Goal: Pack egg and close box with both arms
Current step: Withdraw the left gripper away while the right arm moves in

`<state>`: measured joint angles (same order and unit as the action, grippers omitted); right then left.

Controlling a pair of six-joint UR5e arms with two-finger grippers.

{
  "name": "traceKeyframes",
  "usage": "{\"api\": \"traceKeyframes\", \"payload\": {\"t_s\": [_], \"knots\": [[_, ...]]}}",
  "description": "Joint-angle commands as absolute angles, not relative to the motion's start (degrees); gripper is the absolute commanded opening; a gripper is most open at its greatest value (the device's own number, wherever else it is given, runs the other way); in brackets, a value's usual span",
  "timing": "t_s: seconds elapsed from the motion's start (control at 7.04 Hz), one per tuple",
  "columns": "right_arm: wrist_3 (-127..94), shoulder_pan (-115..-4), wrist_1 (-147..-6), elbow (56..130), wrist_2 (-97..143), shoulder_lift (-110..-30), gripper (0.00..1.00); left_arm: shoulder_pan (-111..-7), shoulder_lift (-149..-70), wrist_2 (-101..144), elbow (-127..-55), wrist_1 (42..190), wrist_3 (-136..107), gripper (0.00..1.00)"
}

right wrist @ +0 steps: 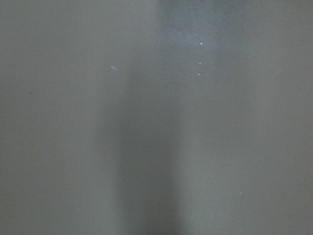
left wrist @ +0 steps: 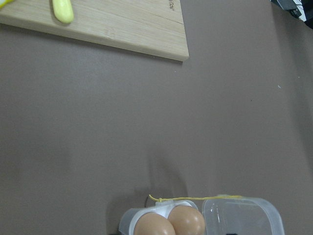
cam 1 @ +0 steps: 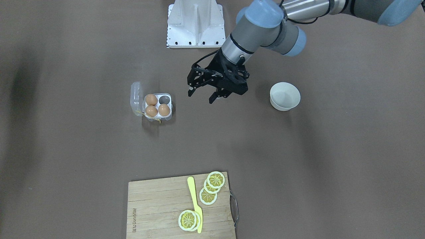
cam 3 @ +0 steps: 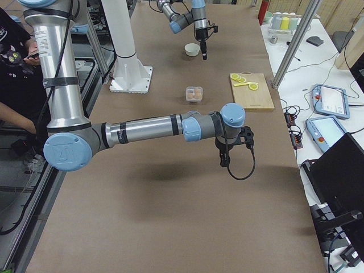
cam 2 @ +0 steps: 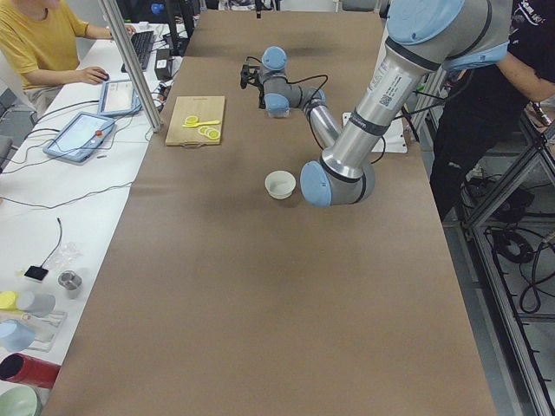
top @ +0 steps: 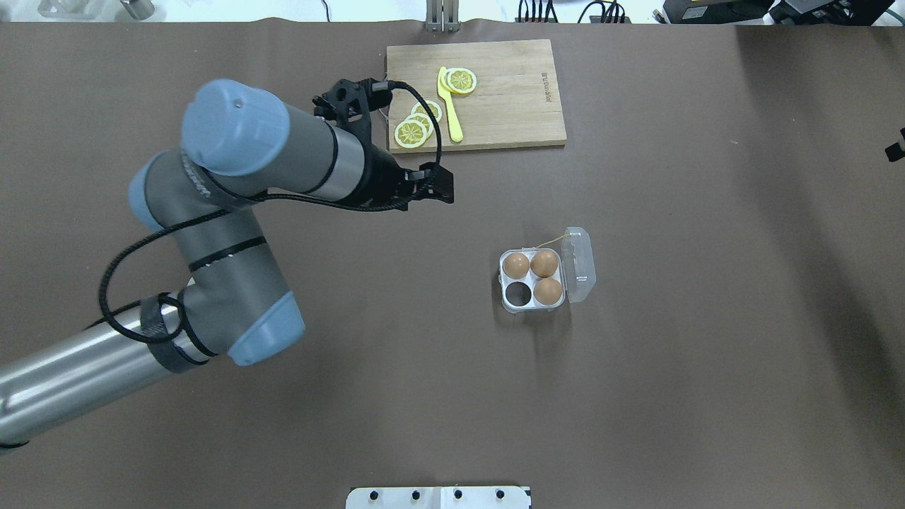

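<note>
The left arm (cam 1: 262, 31) holds its pincer (cam 1: 201, 96) above the bench (cam 1: 66, 149), fingers spread wide with nothing between them. The box (cam 1: 158, 114) sits on the bench off to the side of that pincer, toward the robot's right, near it but not touching. Its clear lid (cam 1: 136, 98) is swung open on the side away from the pincer. Three eggs (cam 1: 164, 109) fill three of the four cells, and the one bare cell (cam 1: 163, 99) is at the corner nearest the pincer. A yellow string (left wrist: 195, 198) trails along the box's edge (the left wrist view catches it, with two eggs, at the bottom of its frame). On the pincer's other side, toward the robot's left, stands a white bowl (cam 1: 285, 96), a little farther off than the box. Well beyond the pincer, away from the robot's base, lies a wooden cutting board (cam 1: 156, 202) with lemon slices (cam 1: 215, 180) and a yellow knife (cam 1: 195, 202).

The right arm (cam 3: 148, 128) reaches out high over bare bench, its pincer (cam 3: 226, 162) pointing down, well apart from the box. I cannot tell whether its fingers are parted or closed.
</note>
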<state>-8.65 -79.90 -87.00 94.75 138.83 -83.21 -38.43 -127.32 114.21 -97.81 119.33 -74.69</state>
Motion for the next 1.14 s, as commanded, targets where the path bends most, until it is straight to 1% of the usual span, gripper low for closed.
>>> {"api": "traceKeyframes", "payload": {"t_s": [0.0, 0.14, 0.28, 0.43, 0.57, 0.71, 0.85, 0.99], "knots": [[-8.8, -73.2, -87.1, 98.2, 139.0, -83.2, 0.61, -46.5, -122.3, 121.2, -103.9, 114.9, -70.1, 0.78], [-8.7, -69.5, -87.2, 100.4, 138.8, -83.0, 0.50, -51.9, -120.3, 125.6, -104.8, 114.9, -68.2, 0.78], [-8.7, -66.0, -87.1, 102.0, 138.2, -82.8, 0.50, -56.2, -117.3, 130.0, -105.5, 114.9, -63.8, 0.78], [-8.7, -62.4, -87.2, 104.0, 137.4, -82.4, 0.50, -59.7, -112.5, 132.0, -106.8, 115.0, -57.9, 0.78], [-8.7, -59.3, -87.2, 104.6, 135.5, -81.0, 0.50, -61.7, -107.4, 132.8, -107.8, 115.0, -52.0, 0.78], [-8.8, -55.9, -87.5, 104.5, 133.7, -79.1, 0.51, -62.8, -104.0, 133.3, -108.0, 115.0, -47.3, 0.78], [-8.8, -53.9, -87.8, 104.5, 131.7, -77.2, 0.54, -64.7, -102.6, 135.0, -107.9, 115.0, -44.3, 0.78], [-8.7, -51.4, -87.9, 104.5, 130.1, -75.3, 0.54, -66.2, -100.5, 136.7, -107.9, 115.3, -41.5, 0.78]]}}
